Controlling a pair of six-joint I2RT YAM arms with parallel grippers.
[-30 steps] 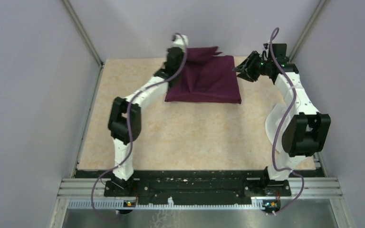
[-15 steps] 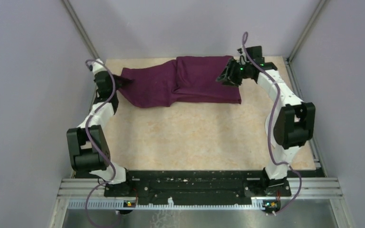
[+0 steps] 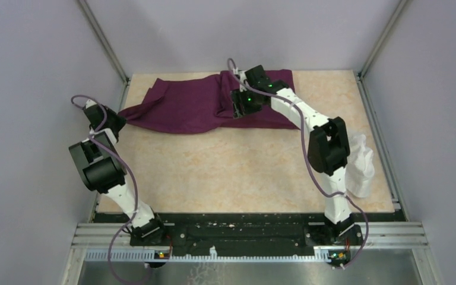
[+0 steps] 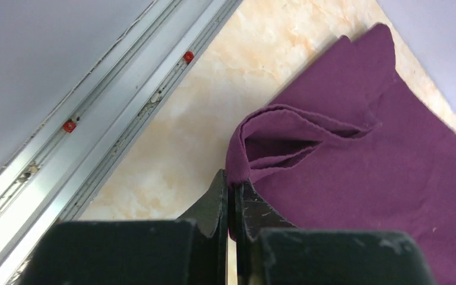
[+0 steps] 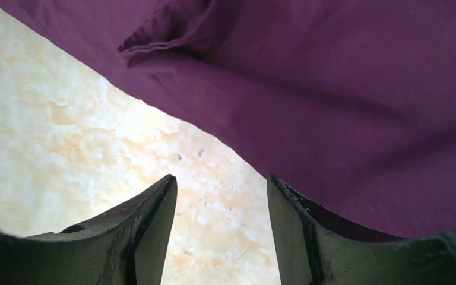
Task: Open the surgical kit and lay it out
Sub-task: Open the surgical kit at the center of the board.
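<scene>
The dark purple cloth wrap (image 3: 190, 107) lies at the far side of the table, one flap pulled out to the left. My left gripper (image 3: 117, 119) is shut on the tip of that flap at the table's left edge; the left wrist view shows the cloth (image 4: 356, 154) pinched between the closed fingers (image 4: 233, 185). My right gripper (image 3: 238, 111) is open and empty, over the near edge of the folded bundle; the right wrist view shows the cloth (image 5: 332, 95) just beyond it (image 5: 221, 184). The mesh tray and instruments are hidden.
A white cloth (image 3: 359, 163) lies crumpled at the right edge of the table, beside the right arm. Aluminium rails (image 4: 95, 119) and grey walls close in the left, right and far sides.
My left gripper has pulled the purple flap further left and nearer, spreading the wrap. My right arm has swung left from the right end to the bundle's middle, uncovering the white cloth.
</scene>
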